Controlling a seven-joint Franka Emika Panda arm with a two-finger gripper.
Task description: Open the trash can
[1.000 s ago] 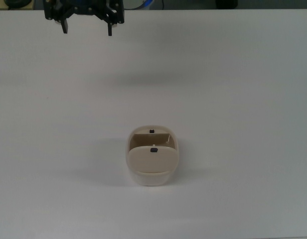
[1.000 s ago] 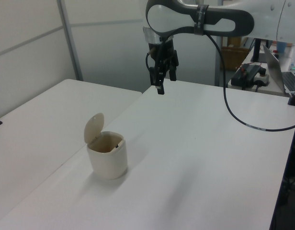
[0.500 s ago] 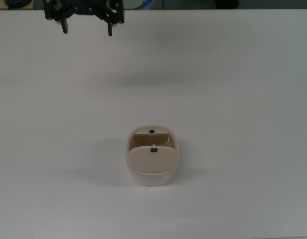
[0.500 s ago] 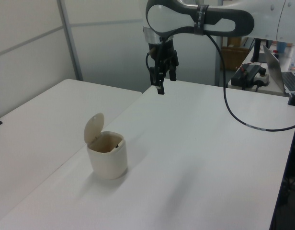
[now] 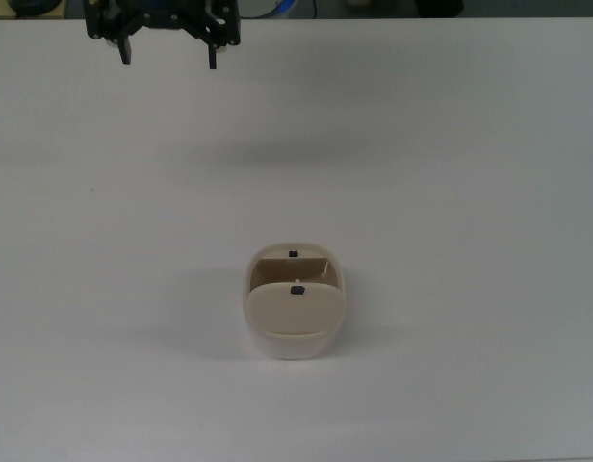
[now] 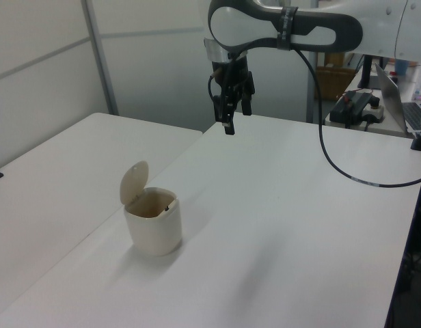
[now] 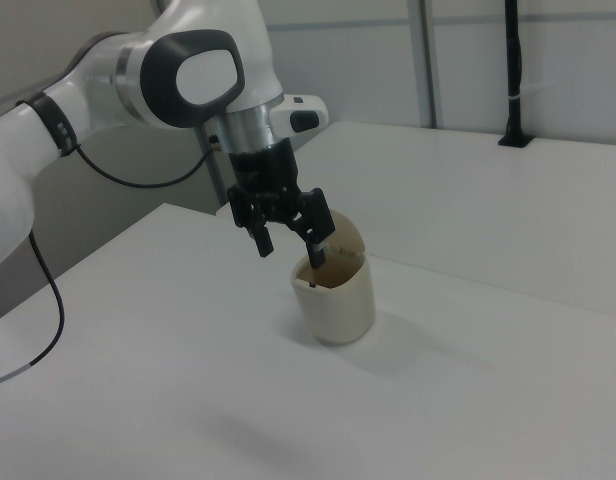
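Observation:
The trash can (image 5: 294, 306) (image 6: 154, 222) (image 7: 335, 297) is a small cream-white bin standing on the white table. Its beige lid (image 6: 133, 182) is tipped up and the inside shows. A tiny black knob (image 5: 297, 290) sits on the lid. My gripper (image 5: 167, 55) (image 6: 232, 117) (image 7: 292, 243) hangs open in the air, well away from the bin, at the table's far end in the top view. Nothing is between its black fingers (image 5: 212, 56). In the right view it only overlaps the bin by line of sight.
The white table (image 5: 451, 192) spreads wide around the bin. A second table (image 6: 53, 164) adjoins at the left view's left. A black cable (image 6: 333, 160) trails from the arm over the table. A laptop (image 6: 395, 92) and gear stand beyond the table's far edge.

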